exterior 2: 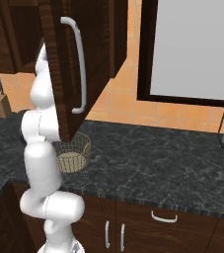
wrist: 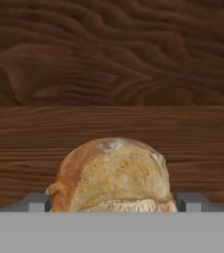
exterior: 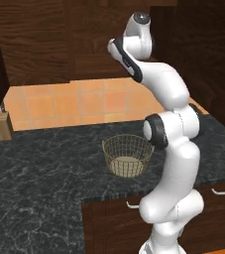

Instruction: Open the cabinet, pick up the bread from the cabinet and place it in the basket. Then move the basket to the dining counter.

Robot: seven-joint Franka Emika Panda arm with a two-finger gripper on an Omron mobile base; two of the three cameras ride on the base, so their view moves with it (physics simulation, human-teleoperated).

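I'm at the pick: gripper (wrist: 114, 202) spread wide either side of the bread (wrist: 112, 175) on the shelf (wrist: 111, 143). Next, close firmly.

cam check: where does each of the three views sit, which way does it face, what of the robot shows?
Left base view: behind the arm to its left, looking forward and down over the black counter, basket and knife block; white arm rises at lower right.
Right base view: behind to its right, facing the open cabinet door, its handle and the window; arm at lower left.
Hand view: on the hand, looking into the cabinet at the bread between the open gripper tips.
Both base views share basket, counter, knife block.
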